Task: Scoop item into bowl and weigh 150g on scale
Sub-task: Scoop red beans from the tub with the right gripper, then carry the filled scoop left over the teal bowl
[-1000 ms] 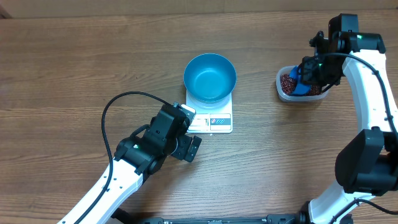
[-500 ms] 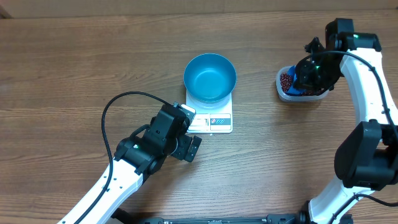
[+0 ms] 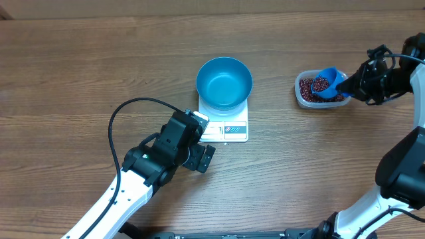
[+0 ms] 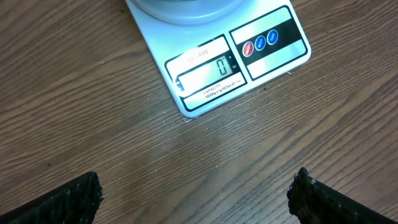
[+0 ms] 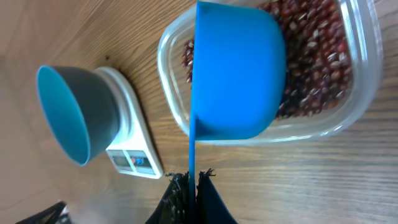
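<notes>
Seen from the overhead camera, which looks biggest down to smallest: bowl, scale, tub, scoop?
1. bowl and scale: about equally wide, and the scale is partly hidden under the bowl, so I won't rank them.
2. tub
3. scoop

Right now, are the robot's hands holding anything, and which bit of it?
The right hand is shut on the blue scoop, pinching the end of its thin handle. The left hand is open and holds nothing.

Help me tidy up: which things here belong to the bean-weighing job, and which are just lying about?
Job: small dark red-brown beans; clear plastic tub; small blue plastic scoop; round deep blue bowl; flat white square scale.
Lying about: nothing.
</notes>
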### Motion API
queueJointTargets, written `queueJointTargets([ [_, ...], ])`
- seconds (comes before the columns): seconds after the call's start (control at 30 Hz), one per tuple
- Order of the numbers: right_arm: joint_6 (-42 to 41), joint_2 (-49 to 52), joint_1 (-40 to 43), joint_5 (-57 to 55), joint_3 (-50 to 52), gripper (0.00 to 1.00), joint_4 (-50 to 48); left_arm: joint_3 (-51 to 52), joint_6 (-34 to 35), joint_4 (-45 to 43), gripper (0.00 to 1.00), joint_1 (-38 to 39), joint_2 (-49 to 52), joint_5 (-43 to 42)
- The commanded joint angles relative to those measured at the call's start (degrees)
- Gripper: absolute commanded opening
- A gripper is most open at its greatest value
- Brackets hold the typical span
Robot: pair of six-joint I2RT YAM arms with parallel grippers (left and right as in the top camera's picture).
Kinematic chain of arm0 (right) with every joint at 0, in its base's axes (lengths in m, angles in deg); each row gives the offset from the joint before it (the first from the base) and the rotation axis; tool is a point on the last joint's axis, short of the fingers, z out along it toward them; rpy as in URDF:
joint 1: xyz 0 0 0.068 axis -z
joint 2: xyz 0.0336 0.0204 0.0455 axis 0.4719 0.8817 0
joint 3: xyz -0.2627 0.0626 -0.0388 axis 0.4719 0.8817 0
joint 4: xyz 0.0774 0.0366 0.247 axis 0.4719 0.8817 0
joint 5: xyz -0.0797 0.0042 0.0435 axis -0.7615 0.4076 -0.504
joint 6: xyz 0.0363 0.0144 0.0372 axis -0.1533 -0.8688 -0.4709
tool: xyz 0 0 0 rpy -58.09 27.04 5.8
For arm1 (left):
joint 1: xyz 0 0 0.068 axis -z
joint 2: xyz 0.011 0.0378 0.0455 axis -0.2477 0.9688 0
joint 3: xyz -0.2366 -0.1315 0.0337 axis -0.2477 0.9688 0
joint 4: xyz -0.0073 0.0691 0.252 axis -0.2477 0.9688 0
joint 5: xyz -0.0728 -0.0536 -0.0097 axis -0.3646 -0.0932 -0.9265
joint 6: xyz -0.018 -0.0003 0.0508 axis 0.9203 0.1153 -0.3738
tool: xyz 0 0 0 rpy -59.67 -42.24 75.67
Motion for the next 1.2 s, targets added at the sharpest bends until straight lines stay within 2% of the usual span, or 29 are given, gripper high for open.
queueJointTargets([
  [0.0,5.4,0.0,1.8,7.5,-1.2,0.04,1.2,-1.3,-0.7,0.0,0.99,-0.3,0.1,-0.5],
  [0.3,15.6,0.0,8.5,19.4,-1.1,0.04,6.5,-1.3,-0.7,0.0,1.0,-0.3,0.1,-0.5],
  [0.5,20.6,0.0,8.3,25.7,-1.1,0.04,9.7,-1.3,-0.7,0.0,1.0,-0.3,0.1,-0.5],
  [0.67,21.4,0.0,4.8,29.4,-1.1,0.04,10.7,-1.3,-0.7,0.0,1.0,-0.3,0.1,-0.5],
  [0.93,21.4,0.0,-6.3,29.4,-1.3,0.04,9.9,-1.3,-0.7,0.0,1.0,-0.3,0.1,-0.5],
  [1.17,19.9,-1.9,-12.3,28.8,-1.3,0.04,8.3,-1.3,-0.7,0.0,0.99,-0.3,0.1,-0.5],
])
